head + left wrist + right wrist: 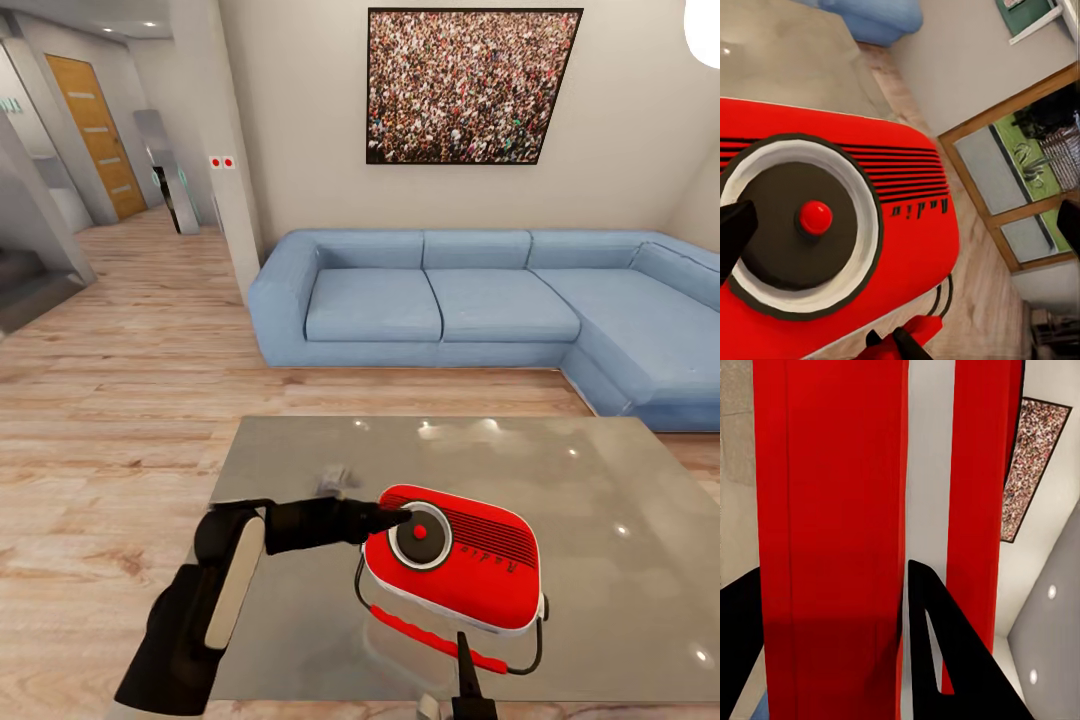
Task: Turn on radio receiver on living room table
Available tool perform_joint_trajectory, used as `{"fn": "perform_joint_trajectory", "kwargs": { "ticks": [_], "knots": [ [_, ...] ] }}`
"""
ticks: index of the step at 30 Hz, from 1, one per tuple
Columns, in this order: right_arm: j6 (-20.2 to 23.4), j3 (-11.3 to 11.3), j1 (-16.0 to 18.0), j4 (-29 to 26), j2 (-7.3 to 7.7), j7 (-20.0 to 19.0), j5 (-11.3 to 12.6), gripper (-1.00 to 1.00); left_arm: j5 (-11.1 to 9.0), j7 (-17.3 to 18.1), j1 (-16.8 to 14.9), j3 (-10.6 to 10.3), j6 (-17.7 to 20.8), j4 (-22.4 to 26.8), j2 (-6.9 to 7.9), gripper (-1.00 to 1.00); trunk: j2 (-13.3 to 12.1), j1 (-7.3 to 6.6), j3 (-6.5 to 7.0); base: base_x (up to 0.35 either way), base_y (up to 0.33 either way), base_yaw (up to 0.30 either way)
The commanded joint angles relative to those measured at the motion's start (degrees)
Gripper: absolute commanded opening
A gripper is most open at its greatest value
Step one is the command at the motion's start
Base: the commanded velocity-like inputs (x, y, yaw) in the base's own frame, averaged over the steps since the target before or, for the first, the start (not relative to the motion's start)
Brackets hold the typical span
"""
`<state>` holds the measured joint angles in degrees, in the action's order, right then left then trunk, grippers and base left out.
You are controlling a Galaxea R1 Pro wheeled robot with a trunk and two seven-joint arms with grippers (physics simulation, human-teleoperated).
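The radio receiver looks light and skid-prone; the left pincer, fingers apart, touches its dial's ten-o'clock rim.

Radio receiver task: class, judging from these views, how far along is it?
Done: the robot is at the table in the living room. In hand: the left gripper reaches the radio receiver by its dial. Left: actually switching it on; nothing shows power.

Left arm stretched forward, left gripper tip at front, right gripper low, fingers apart
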<state>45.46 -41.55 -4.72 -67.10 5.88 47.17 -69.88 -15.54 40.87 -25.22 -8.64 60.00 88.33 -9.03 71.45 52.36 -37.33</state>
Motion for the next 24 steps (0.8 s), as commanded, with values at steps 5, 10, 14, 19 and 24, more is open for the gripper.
{"fn": "perform_joint_trajectory", "kwargs": {
  "ticks": [5,10,14,19,24],
  "knots": [
    [0.5,0.0,0.0,0.0,0.06,0.0,-0.6,-1.0,0.0,0.0,0.0,-1.9,0.0,0.0,0.09,1.0,0.0,0.0,0.0,0.0,0.0,0.0],
    [0.5,0.0,0.0,0.0,0.09,0.0,-0.5,-1.0,0.0,0.0,0.0,-2.3,0.0,0.0,0.15,1.0,0.0,0.0,0.0,0.0,0.0,0.0],
    [0.5,0.0,0.0,0.0,0.07,-0.1,-0.5,-1.0,0.0,0.0,0.0,-2.5,0.0,0.0,0.1,1.0,0.0,0.0,0.0,0.0,0.0,0.0],
    [0.5,0.0,0.0,0.0,0.09,-0.2,-0.5,-1.0,0.0,-0.2,0.0,-2.5,0.0,0.0,0.05,1.0,0.0,0.0,0.0,0.0,0.0,0.0],
    [0.5,0.0,0.0,0.0,0.09,-0.2,-0.5,-1.0,0.0,-0.2,0.0,-2.6,0.0,0.0,0.06,-1.0,0.0,0.0,0.0,0.0,0.0,0.0]
  ]
}}
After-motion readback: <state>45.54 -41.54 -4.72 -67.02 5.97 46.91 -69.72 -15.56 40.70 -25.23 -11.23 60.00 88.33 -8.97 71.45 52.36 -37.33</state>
